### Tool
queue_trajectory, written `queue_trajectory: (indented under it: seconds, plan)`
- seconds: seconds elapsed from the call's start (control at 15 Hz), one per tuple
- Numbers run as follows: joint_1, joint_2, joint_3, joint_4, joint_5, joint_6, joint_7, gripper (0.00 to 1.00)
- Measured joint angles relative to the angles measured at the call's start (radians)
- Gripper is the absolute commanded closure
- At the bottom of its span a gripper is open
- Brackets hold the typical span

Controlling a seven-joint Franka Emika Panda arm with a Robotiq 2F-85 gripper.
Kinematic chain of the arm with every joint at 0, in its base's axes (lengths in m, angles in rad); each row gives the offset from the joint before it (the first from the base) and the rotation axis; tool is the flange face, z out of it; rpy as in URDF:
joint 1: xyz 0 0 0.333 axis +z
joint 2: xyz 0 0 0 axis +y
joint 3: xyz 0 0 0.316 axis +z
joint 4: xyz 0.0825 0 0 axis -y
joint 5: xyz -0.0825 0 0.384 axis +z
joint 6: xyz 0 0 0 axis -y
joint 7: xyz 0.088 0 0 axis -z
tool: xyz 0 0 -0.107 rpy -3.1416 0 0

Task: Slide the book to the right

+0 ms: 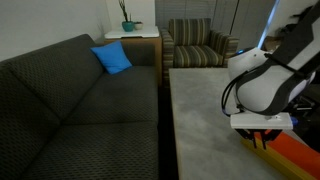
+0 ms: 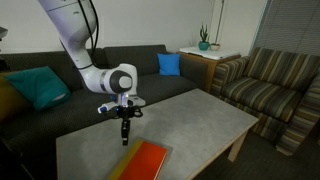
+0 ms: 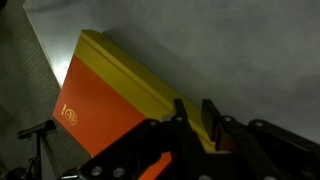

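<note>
gripper (image 2: 125,138): fingers nearly together, empty, at 11 o'clock of book (image 2: 148,162) | risk: off-centre push spins book, or tips skid over cover | table (image 2: 205,115) edge close, book could drop

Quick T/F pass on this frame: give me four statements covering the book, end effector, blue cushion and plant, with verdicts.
1. The book lies flat on the table. True.
2. The end effector holds the book lifted off the table. False: the book lies on the table, and the end effector points down near its yellow edge.
3. The blue cushion sits on the sofa. True.
4. The potted plant stands on the same table as the book. False: it stands on the side table at the sofa's end.
</note>
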Motion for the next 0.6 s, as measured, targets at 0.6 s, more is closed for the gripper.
queue_trajectory:
  seconds: [0.6]
  plan:
    - [-0.012, -0.216, 0.108, -0.124, -0.002, -0.057, -0.137, 0.00]
